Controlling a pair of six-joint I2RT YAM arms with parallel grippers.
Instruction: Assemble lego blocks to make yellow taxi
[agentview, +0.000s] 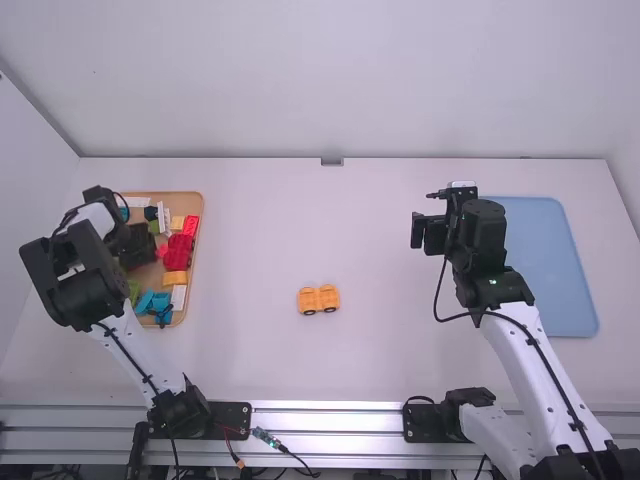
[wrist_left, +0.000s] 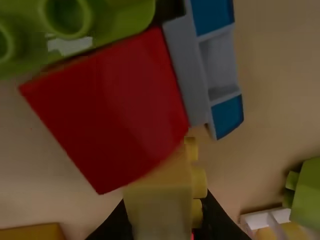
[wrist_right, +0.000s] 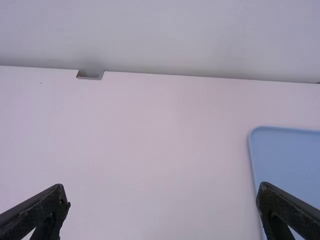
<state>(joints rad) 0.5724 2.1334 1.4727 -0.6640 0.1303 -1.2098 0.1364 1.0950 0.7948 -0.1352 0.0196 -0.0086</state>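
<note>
An orange-yellow car piece (agentview: 319, 299) with dark wheels lies on the white table, left of its middle. My left gripper (agentview: 136, 245) is over the wooden tray (agentview: 199, 215) of blocks. In the left wrist view, the left gripper (wrist_left: 162, 225) is shut on a yellow block (wrist_left: 160, 202) with its studs facing sideways; a red block (wrist_left: 112, 107) lies right beside it, partly overlapping in view. The right gripper (agentview: 428, 232) is held above the table near the blue tray; in the right wrist view the right gripper (wrist_right: 163, 200) stands open with nothing between its fingers.
Green (wrist_left: 100, 25), blue-and-grey (wrist_left: 215, 65) and other blocks crowd around the held block. Red blocks (agentview: 178, 255) and a light-blue piece (agentview: 154, 304) lie in the wooden tray. A blue tray (agentview: 555, 260) is at the table's right.
</note>
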